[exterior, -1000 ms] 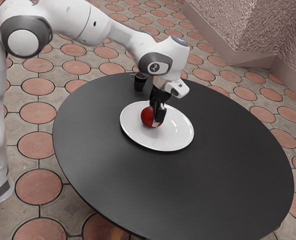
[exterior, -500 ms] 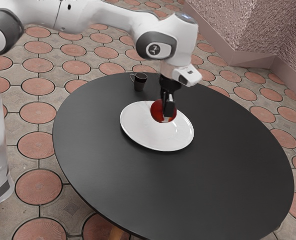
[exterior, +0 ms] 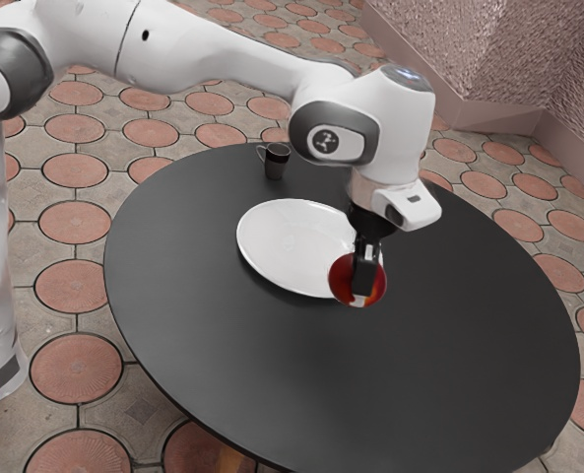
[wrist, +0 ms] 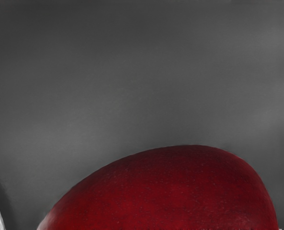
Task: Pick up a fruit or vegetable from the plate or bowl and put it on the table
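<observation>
Black tabletop, red fruit lengthwise, tapered end toward the plate

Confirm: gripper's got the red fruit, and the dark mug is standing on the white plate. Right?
Not quite. The exterior view shows the dark mug standing on the black table, apart from the white plate. The rest is right: the gripper has the red fruit.
</observation>
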